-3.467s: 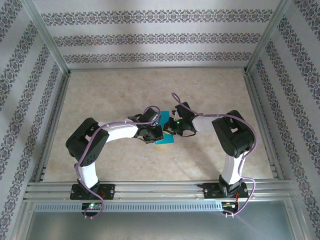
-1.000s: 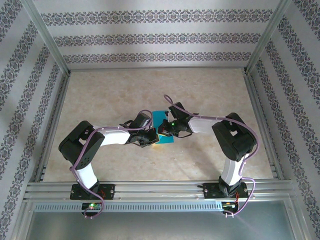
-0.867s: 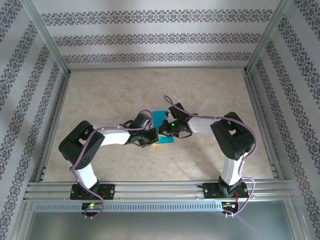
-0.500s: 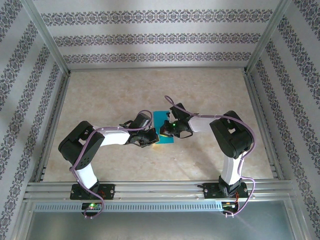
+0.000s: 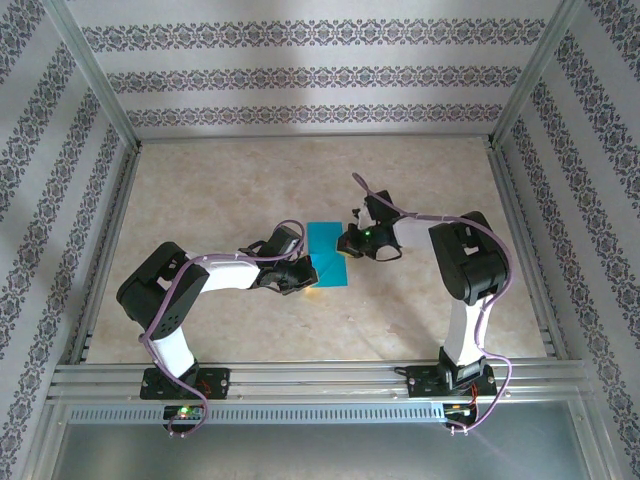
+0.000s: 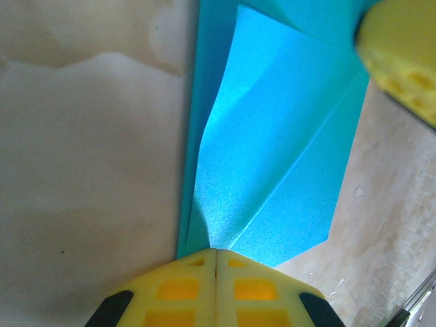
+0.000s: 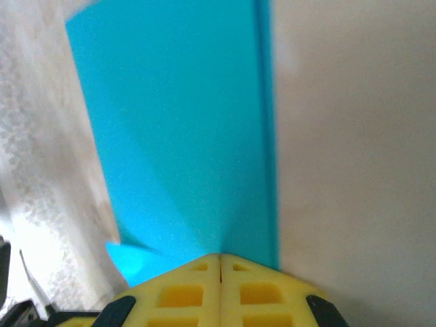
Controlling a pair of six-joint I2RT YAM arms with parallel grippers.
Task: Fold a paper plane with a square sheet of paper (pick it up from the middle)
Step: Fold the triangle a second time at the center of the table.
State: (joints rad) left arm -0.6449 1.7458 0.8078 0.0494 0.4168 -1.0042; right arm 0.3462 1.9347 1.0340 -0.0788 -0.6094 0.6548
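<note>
Where top cam reads flat, wrist cams show L pincer [image 6: 216, 252], R pincer [image 7: 219, 257] pinching creased paper [image 6: 272, 157].

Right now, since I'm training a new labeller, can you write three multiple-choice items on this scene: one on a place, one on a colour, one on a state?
1. Where does the paper lie?
A. against the back wall
B. on the table, between the left gripper and the right gripper
C. on the front rail

2. What colour is the paper?
A. teal-blue
B. red
C. white

3. How do the left gripper's fingers stand?
A. wide open
B. half open
C. shut together

Answers: 1 B, the top view shows it mid-table with a gripper at each side. 2 A, it is teal-blue in all three views. 3 C, the left wrist view shows the yellow tips meeting with no gap.
</note>
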